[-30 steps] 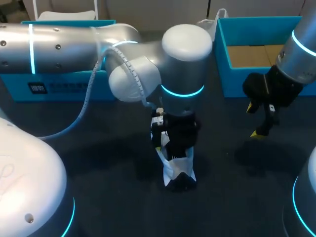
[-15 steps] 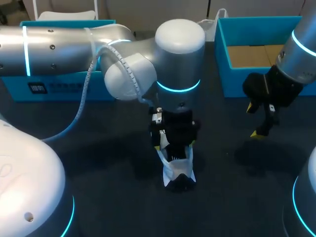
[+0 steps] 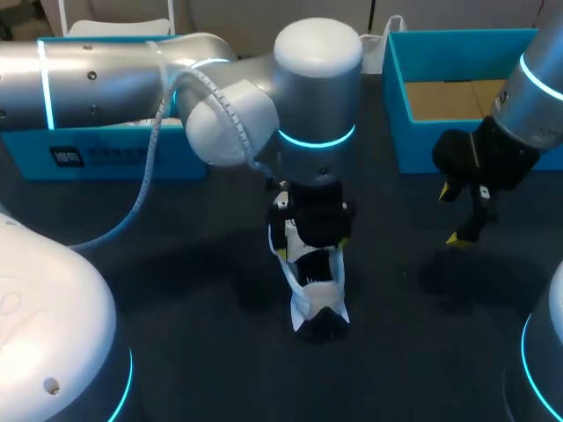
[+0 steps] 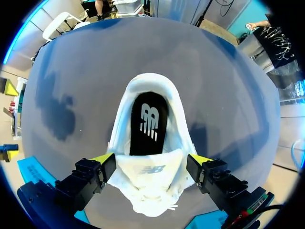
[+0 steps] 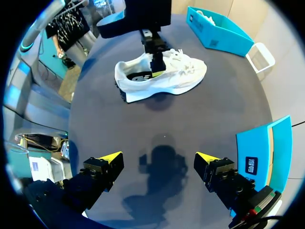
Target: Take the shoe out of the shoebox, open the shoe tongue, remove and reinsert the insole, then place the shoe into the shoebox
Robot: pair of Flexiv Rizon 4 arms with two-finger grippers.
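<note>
Shoe (image 3: 315, 294) upright on worktop (image 3: 176, 290), long axis near-far, heel near. My left jaws released astride its tongue (image 4: 150, 174); right jaws released, well right.

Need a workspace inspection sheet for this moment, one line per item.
Surface: dark table, no marks seen.
Job's things: white shoe upright at centre, black insole inside it; teal shoebox open, back right.
Clutter: second teal box, back left.
Grippers: left gripper open, straddling the shoe; right gripper open, over bare table.
Cables: white hose along the left arm.
Surroundings: people and a white chair beyond the table.
</note>
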